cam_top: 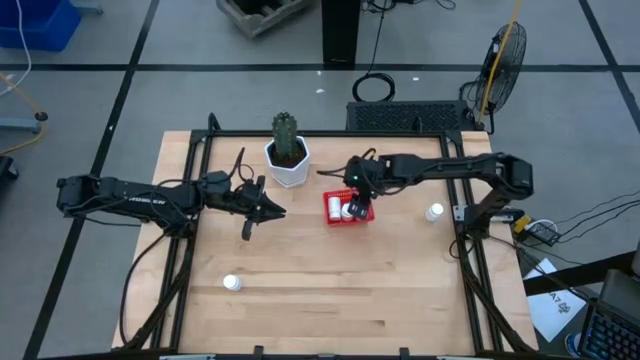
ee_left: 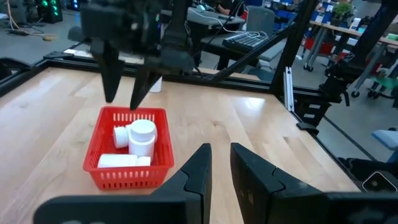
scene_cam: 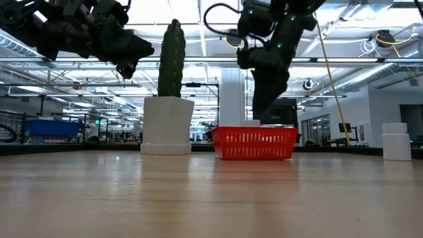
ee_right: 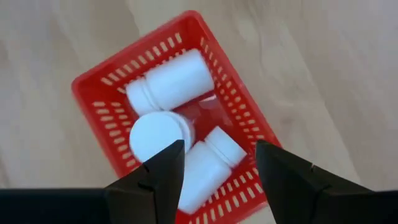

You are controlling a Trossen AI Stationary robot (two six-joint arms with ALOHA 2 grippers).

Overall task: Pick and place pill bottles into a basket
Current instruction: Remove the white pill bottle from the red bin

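Pill bottles are our subject: three lie inside the red basket (cam_top: 348, 209) near the middle of the worktop (cam_top: 320, 300), two on their sides and one upright (ee_right: 157, 137). We order the remaining items by size. The white cactus pot (cam_top: 288, 163) stands just beside the basket. The right pincer (ee_right: 214, 167) hovers directly above the basket, its fingers partly open and holding nothing. The left pincer (ee_left: 216, 168) hangs above the worktop beside the pot, nearly closed and empty. Two bottles remain outside: one (cam_top: 434, 212) towards the right edge, one (cam_top: 231, 283) near the front left. We judge a release just completed; the next move calls for reaching a loose bottle.
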